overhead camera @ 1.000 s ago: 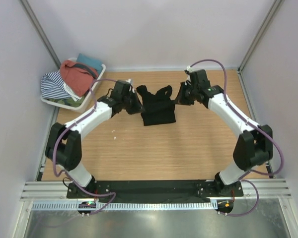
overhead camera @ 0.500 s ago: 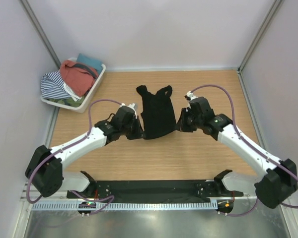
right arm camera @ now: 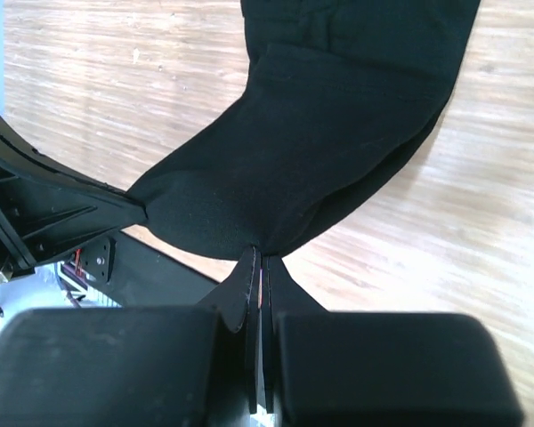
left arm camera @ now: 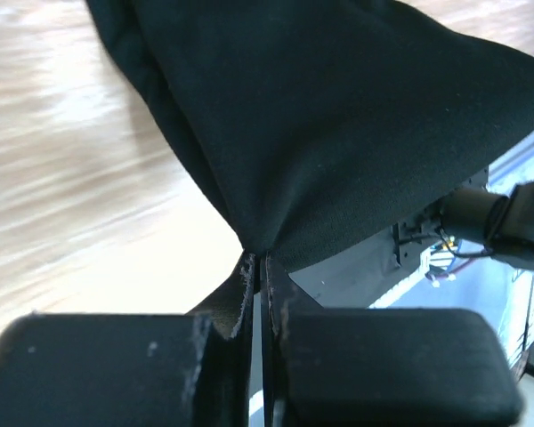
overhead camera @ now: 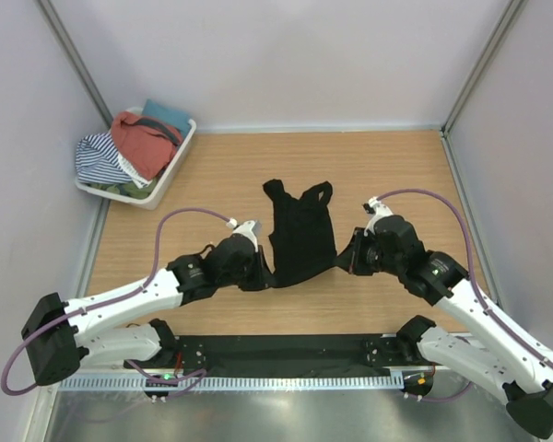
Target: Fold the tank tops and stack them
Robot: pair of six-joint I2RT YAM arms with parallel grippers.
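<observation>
A plain black tank top (overhead camera: 301,235) hangs stretched lengthwise over the wooden table (overhead camera: 212,184), its straps at the far end. My left gripper (overhead camera: 266,274) is shut on its near left corner, where the cloth (left arm camera: 338,124) fans out from the fingertips (left arm camera: 258,260). The right gripper (overhead camera: 343,260) pinches the near right corner, with the black cloth (right arm camera: 338,142) spreading from its closed tips (right arm camera: 262,253). A rust-red tank top (overhead camera: 143,140) lies on the pile in the white basket (overhead camera: 171,166) at the far left.
The basket also holds a striped garment (overhead camera: 101,157) and a teal one (overhead camera: 168,115). Grey walls close in the table on three sides. A black base rail (overhead camera: 286,352) runs along the near edge, under both arms.
Both arms have pulled back toward the near edge, dragging the black tank top with them. It has gone from a folded bunch to a long stretched shape.
</observation>
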